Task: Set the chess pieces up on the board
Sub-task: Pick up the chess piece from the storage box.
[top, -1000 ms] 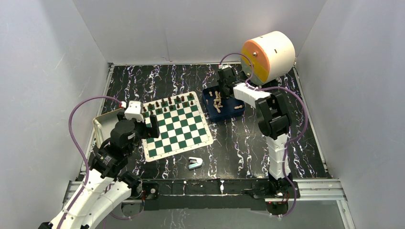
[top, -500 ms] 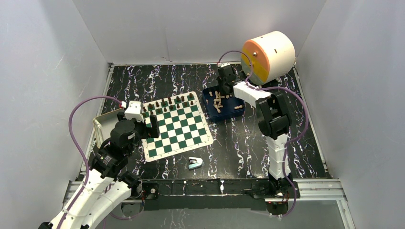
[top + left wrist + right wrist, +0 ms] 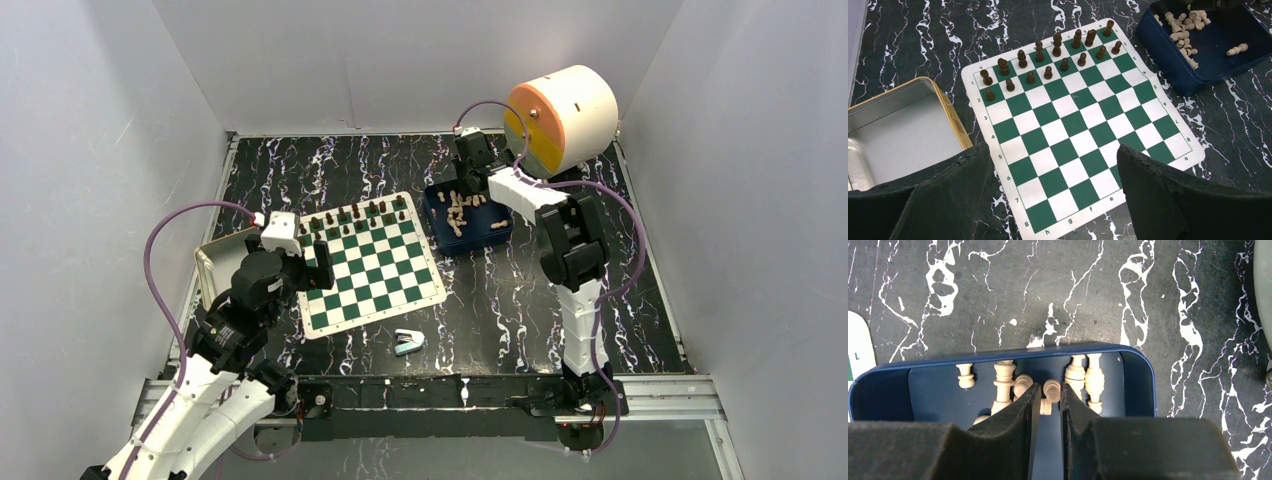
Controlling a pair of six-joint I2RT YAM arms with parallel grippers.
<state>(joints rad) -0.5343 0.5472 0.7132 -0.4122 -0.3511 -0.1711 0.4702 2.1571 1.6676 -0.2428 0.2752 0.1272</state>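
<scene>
The green and white board lies left of centre, also seen in the left wrist view. Dark chess pieces stand in two rows along its far edge. Light tan pieces lie loose in the dark blue tray. My right gripper reaches into the tray's far end, its jaws nearly closed on a light tan piece at the fingertips, with other tan pieces either side. My left gripper hovers open and empty over the board's near left part.
An open metal tin sits left of the board. A small light-blue stapler-like object lies near the front edge. A large cream and orange cylinder stands at the back right, close behind the tray.
My right gripper has shifted slightly toward the far end of the blue tray. The left arm and the board have not moved.
</scene>
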